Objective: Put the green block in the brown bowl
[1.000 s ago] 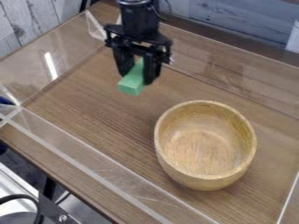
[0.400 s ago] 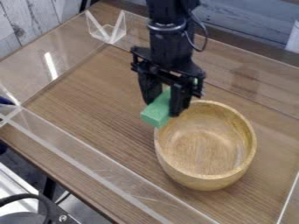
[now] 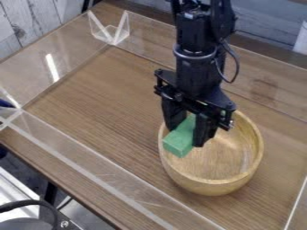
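The green block hangs clamped between the black fingers of my gripper, which is shut on it and points straight down. It hovers over the left inner part of the brown bowl, a large round wooden bowl at the lower right of the table. The block's lower end sits about level with the bowl's near-left rim. The black arm rises from the gripper toward the top of the view and hides part of the bowl's far rim.
A wood-grain table is fenced by clear acrylic walls, with the front wall running along the lower left. A small clear stand sits at the back left. White planks lie beyond the table.
The gripper has carried the green block from the table's middle-left to the right and toward the camera, ending over the bowl. It also sank slightly.
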Tool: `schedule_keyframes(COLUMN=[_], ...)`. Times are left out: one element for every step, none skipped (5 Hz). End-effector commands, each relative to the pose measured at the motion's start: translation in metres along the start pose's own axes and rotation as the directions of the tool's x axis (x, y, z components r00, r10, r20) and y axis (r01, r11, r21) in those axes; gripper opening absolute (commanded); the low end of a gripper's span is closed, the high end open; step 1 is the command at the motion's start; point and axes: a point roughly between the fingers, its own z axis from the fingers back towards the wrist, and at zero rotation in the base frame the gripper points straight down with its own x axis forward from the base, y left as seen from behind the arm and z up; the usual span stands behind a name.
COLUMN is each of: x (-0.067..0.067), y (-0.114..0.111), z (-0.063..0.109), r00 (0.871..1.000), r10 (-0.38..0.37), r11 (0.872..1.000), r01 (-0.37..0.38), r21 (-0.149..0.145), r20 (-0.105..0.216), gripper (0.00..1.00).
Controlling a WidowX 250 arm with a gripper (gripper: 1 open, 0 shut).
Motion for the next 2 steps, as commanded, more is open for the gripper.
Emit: schedule_keyframes(x=[0.0060, 0.0084], y=[-0.0028, -0.0046], z=[0.0033, -0.0038], r00=[0.999, 0.999], r10=[-0.012, -0.019], r11=[1.000, 1.000], r01=[0.012, 0.019], r21=[0.000, -0.001], r20=[0.035, 0.026], gripper=[0.00, 0.00])
